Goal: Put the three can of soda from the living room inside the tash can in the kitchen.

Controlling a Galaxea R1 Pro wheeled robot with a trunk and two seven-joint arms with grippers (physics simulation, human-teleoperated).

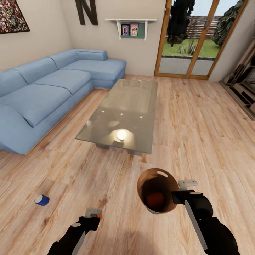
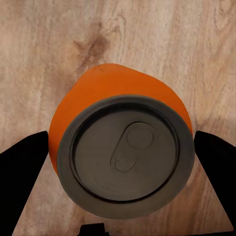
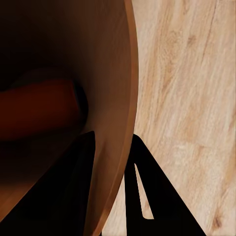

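My left gripper [image 1: 93, 216] is shut on a bright orange can of soda [image 1: 100, 212], low over the wood floor. The left wrist view shows that can's [image 2: 123, 147] grey end with a dark finger [image 2: 24, 187] pressed against each side. My right gripper [image 1: 181, 193] is shut on the rim of the tash can [image 1: 170, 186], held tilted so its copper-brown inside faces me. A second orange can [image 1: 154, 200] lies inside it. In the right wrist view the fingers [image 3: 142, 187] pinch the bin wall [image 3: 105, 59], with the orange can [image 3: 39, 110] in shadow. The dark blue can [image 1: 41, 200] lies on the floor to the left.
A low glass table [image 1: 124, 109] stands straight ahead on the plank floor. The long blue corner sofa [image 1: 46, 88] runs along the left. Wood-framed glass doors [image 1: 193, 39] are at the back, and a shelving unit [image 1: 246, 85] is at the right edge.
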